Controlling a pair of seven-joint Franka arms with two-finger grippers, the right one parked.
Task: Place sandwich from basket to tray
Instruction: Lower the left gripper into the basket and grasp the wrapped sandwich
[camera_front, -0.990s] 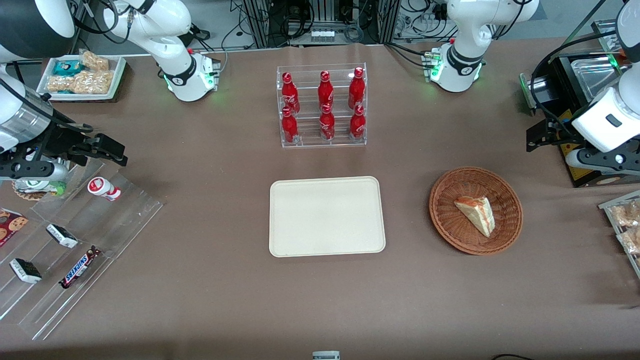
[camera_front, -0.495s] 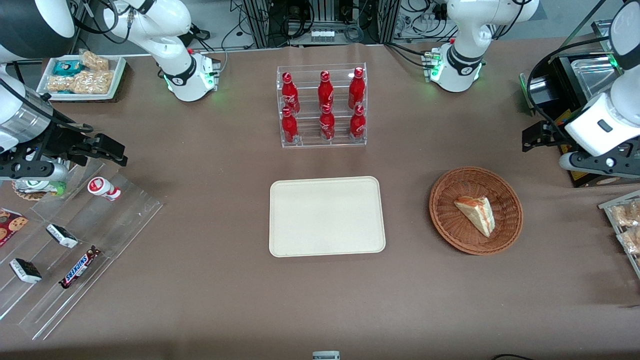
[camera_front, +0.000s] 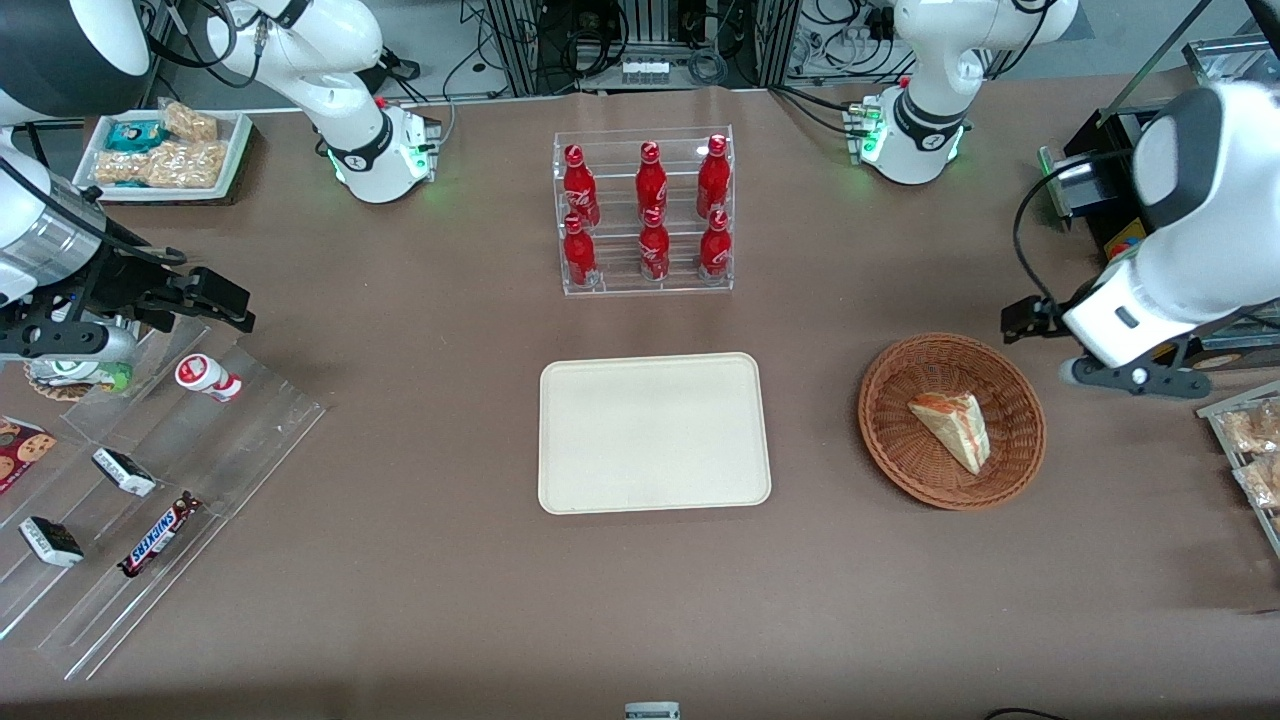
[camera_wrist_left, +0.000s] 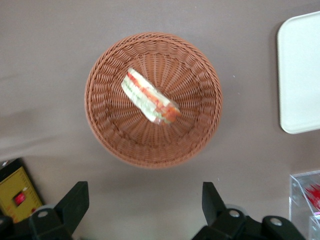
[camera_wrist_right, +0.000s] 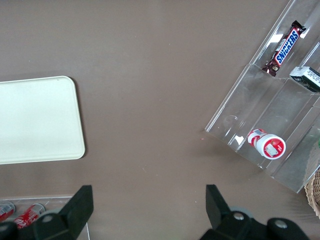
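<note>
Nothing is moved yet; the sandwich (camera_front: 951, 428) lies in the basket (camera_front: 890, 440), the tray (camera_front: 654, 432) is bare; the gripper (camera_wrist_left: 145, 205), spread wide and holding nothing, hovers near the basket.

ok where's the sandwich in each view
Front view: the sandwich lies in the basket, toward the working arm's end.
Left wrist view: the sandwich lies mid-basket, below the open gripper.
Right wrist view: not in it.
Shared landmark: the tray, also and.
</note>
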